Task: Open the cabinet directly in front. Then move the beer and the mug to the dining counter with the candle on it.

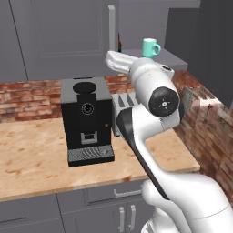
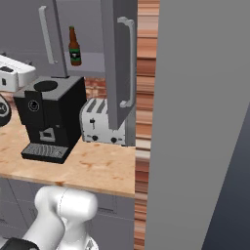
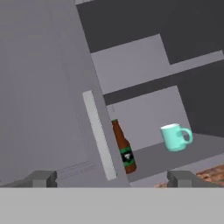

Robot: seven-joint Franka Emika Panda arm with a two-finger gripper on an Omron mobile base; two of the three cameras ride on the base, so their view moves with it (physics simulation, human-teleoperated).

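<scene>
Standing open now, the cabinet, right door swung out. Hanging in front of it, gripper spread wide and carrying nothing. Sitting on the inner shelf: the beer just below centre in the hand view, the mug at 4 o'clock, well apart. Likely moving into the first pickup; calling for a reach forward past the door edge to straddle the bottle.

- mug: mint green
- beer: dark brown, green-and-black label
- cabinet: grey
- coffee machine: black
- worktop: pale blotchy wood
- wall: red brick
</scene>
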